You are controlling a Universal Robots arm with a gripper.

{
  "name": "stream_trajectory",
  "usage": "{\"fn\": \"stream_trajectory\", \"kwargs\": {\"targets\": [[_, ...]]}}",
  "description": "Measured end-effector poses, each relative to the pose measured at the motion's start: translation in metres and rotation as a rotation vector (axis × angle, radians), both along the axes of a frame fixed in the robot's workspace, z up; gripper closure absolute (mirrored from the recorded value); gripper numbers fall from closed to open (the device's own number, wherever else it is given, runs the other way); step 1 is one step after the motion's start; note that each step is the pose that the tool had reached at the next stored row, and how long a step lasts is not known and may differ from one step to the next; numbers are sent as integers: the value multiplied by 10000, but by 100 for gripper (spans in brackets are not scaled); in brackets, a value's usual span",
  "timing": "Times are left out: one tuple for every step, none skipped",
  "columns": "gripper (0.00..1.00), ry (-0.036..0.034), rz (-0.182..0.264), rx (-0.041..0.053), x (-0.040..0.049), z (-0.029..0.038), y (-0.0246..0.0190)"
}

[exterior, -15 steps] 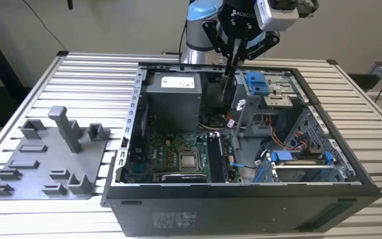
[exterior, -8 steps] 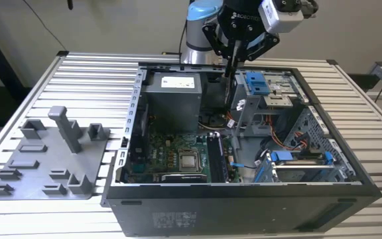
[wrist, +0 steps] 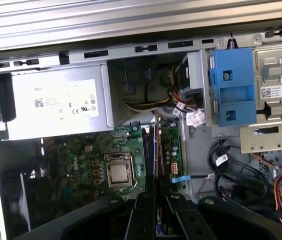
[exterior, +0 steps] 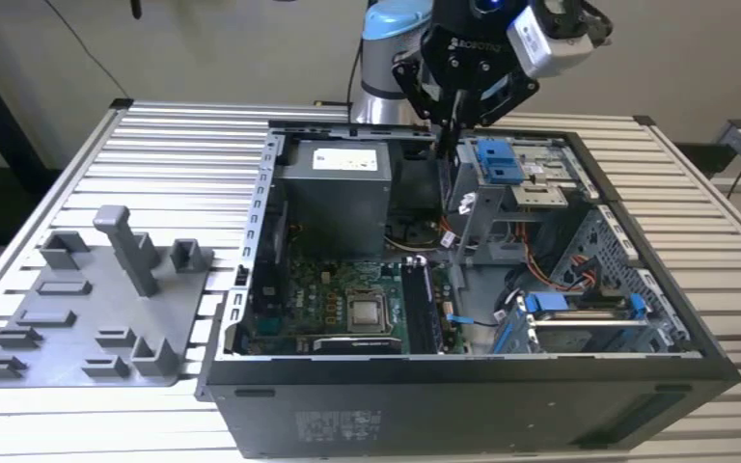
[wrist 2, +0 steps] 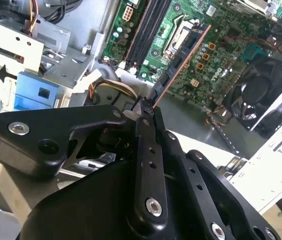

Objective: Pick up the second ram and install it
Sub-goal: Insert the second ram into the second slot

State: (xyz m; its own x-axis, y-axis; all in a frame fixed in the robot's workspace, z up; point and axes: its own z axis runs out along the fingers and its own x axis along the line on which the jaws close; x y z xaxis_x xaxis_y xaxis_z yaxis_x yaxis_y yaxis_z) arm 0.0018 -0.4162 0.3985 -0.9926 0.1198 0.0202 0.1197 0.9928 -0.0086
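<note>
My gripper hangs over the back of the open computer case, shut on the second ram. The ram is a thin dark stick with a reddish edge, and it sticks out from the fingertips toward the motherboard. In the first wrist view the ram shows edge-on, in line with the long black memory slots next to the processor socket. It is held above the board, apart from the slots. My gripper is also at the first wrist view's lower edge.
A silver power supply sits at the case's back, with blue drive latches and a metal drive cage to the exterior view's right. Loose cables lie beside the slots. A gray fixture plate with blocks rests on the slatted table.
</note>
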Motion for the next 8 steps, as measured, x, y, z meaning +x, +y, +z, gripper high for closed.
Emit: {"fn": "stream_trajectory", "kwargs": {"targets": [[86,0,94,0,0,-16,-2],[86,0,186,0,0,-31,-3],[86,0,276,1,1,-46,-6],[86,-1,370,2,1,-61,-9],[86,0,460,0,1,-74,-12],[86,0,539,1,1,-90,-17],[86,1,594,-1,2,-105,-26],[86,0,627,0,2,-122,-43]]}}
